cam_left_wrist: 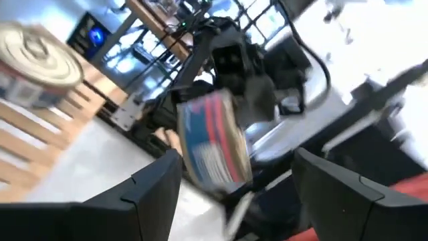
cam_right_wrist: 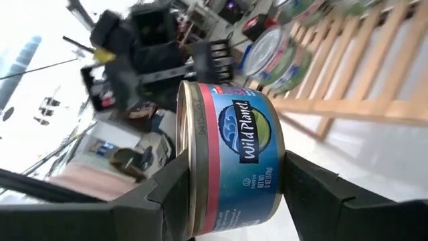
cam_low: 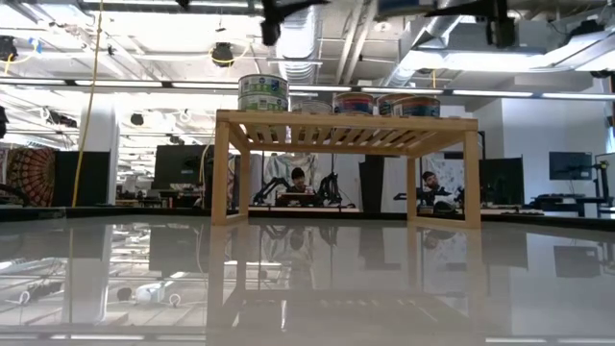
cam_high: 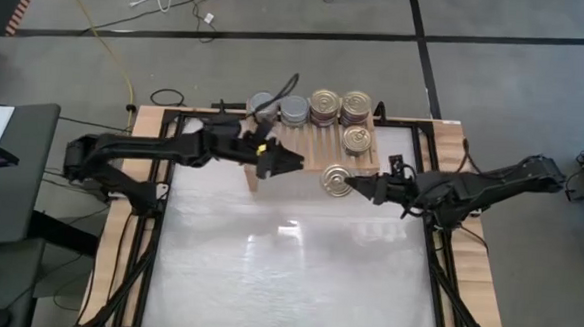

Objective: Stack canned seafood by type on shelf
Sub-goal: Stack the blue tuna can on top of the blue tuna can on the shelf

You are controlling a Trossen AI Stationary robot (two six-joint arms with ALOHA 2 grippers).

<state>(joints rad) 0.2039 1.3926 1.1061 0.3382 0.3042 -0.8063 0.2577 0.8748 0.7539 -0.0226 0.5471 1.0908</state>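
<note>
The light-wood shelf (cam_high: 318, 150) stands at the table's far side on its solid legs (cam_low: 226, 173). On its slatted top rest silver-topped tins (cam_high: 293, 108) at the left and gold-lidded stacks (cam_high: 340, 106) at the right, with one gold tin (cam_high: 357, 139) nearer. My right gripper (cam_high: 359, 186) is shut on a gold-lidded tin (cam_high: 336, 179) with a pink and blue label (cam_right_wrist: 234, 154), just off the shelf's near right edge. My left gripper (cam_high: 294, 162) hovers open and empty over the shelf's near left part, its fingers (cam_left_wrist: 160, 181) wide apart. My right gripper pinches the tin between its two fingers, one finger (cam_right_wrist: 170, 194) on the gold lid end (cam_right_wrist: 186, 134) and the other on the bottom end (cam_right_wrist: 277, 167). It comes level from the table's right side. The tin is lifted clear and tilted, lid partly upward.
The glossy white table top (cam_high: 287, 263) spreads out in front of the shelf. Black frame rails (cam_high: 437, 261) run along both table sides. People sit at desks in the room beyond (cam_low: 298, 178).
</note>
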